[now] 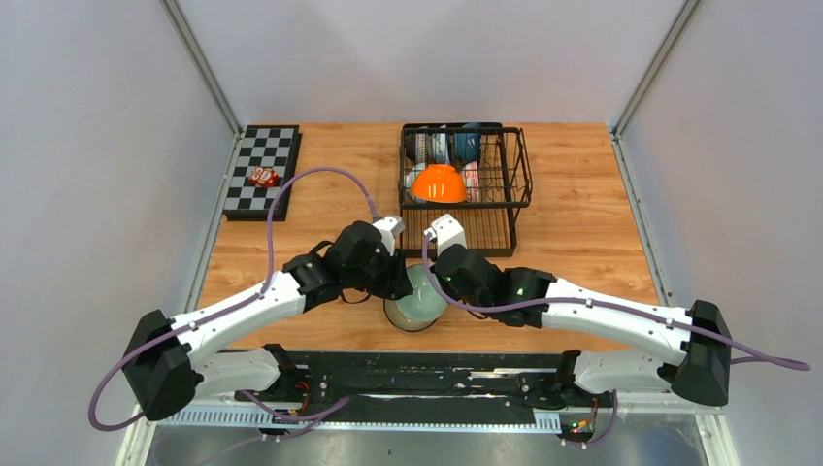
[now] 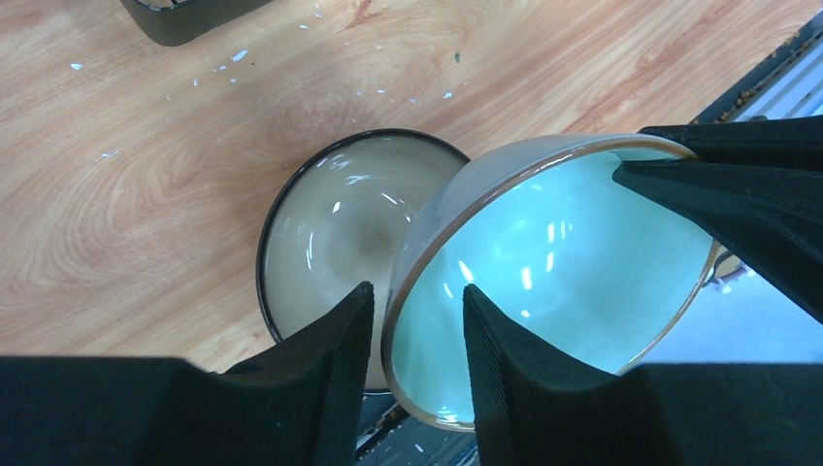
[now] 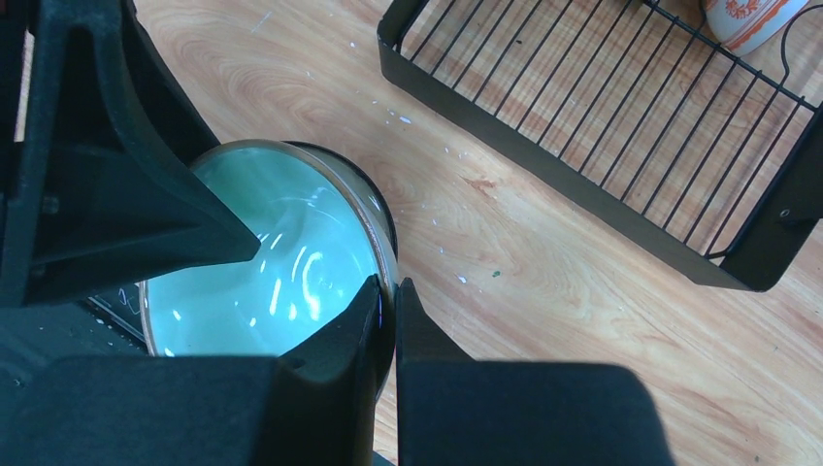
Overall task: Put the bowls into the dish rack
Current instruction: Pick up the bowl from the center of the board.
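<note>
Pale green bowl hangs tilted over the cream bowl, short of the rack — right gripper pinches its rim, left gripper straddles the far side, jaws apart — close squarely before lifting

My right fingers are pinched tight on the rim of the pale green glazed ceramic bowl, one finger inside and one outside. The bowl is tilted, glossy inside facing me. A thin dark rim of a second bowl shows just behind it; can't tell if they touch. The left arm's black fingers reach over the bowl's left side; grip unreadable from here. Upper right: black metal wire dish rack on the light wooden worktop, apart from the bowl. A white bowl with orange pattern sits at the top corner, mostly cut off.
</note>
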Robot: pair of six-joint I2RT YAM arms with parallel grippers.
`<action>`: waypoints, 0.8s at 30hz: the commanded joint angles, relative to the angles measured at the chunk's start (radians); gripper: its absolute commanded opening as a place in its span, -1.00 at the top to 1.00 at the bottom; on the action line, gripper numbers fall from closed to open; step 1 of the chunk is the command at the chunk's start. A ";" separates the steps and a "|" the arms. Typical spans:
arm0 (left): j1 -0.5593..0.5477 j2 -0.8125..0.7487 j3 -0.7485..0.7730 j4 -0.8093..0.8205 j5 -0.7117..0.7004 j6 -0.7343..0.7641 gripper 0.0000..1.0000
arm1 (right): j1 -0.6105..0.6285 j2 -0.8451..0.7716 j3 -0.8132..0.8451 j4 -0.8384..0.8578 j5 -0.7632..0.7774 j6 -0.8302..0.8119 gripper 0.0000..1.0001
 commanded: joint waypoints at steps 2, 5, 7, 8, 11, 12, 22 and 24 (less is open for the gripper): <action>-0.002 -0.032 -0.024 0.047 0.038 -0.033 0.27 | 0.015 -0.040 0.056 0.048 0.018 0.004 0.95; -0.002 -0.032 -0.030 0.050 0.041 -0.042 0.30 | 0.018 -0.044 0.063 0.047 0.028 0.002 0.95; -0.002 -0.033 -0.033 0.053 0.041 -0.043 0.35 | 0.019 -0.046 0.070 0.047 0.032 -0.002 0.95; -0.002 -0.032 -0.034 0.052 0.040 -0.044 0.39 | 0.021 -0.046 0.072 0.047 0.032 -0.005 0.95; -0.002 -0.033 -0.034 0.055 0.041 -0.045 0.65 | 0.025 -0.046 0.079 0.044 0.036 -0.011 0.95; -0.002 -0.030 -0.032 0.056 0.040 -0.046 0.79 | 0.025 -0.046 0.081 0.044 0.036 -0.013 0.95; -0.002 -0.080 -0.041 0.077 -0.009 -0.063 1.00 | 0.028 -0.071 0.059 0.046 0.028 -0.002 0.94; -0.002 -0.093 -0.043 0.085 -0.017 -0.067 1.00 | 0.028 -0.085 0.048 0.050 0.019 0.002 0.83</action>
